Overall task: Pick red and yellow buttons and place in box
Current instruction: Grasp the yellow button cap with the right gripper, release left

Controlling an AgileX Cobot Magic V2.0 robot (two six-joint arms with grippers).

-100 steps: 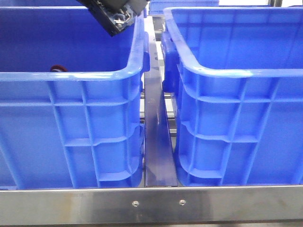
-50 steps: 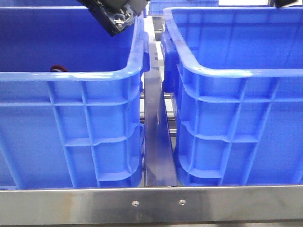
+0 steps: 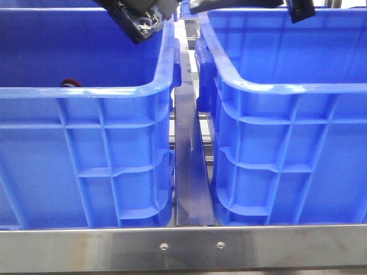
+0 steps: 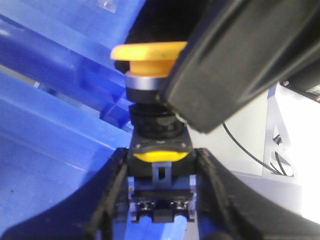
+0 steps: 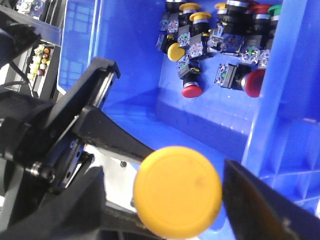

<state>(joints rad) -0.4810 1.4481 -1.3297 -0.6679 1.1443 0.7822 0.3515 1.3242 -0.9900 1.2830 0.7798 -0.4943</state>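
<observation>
My left gripper [image 4: 160, 159] is shut on the dark body of the yellow button [image 4: 148, 54] and holds it up above the left blue crate [image 3: 86, 91]; it also shows in the front view [image 3: 137, 22]. My right gripper [image 5: 165, 174] is open, with a finger on either side of the yellow cap [image 5: 178, 191], close to it but not closed on it. One right finger [image 4: 235, 60] overlaps the cap in the left wrist view. A red button [image 5: 192, 90] lies among several others in a blue crate [image 5: 125, 60]. A dark red cap [image 3: 70, 82] peeks over the left crate's near rim.
The right blue crate [image 3: 287, 89] stands beside the left one, with a metal divider [image 3: 189, 166] between them and a steel rail [image 3: 183, 246] in front. My right arm [image 3: 235, 4] reaches across the top. Another blue crate stands beyond.
My right arm has come into the front view at the top right and moved left toward my left gripper. The left gripper and its button have stayed in place.
</observation>
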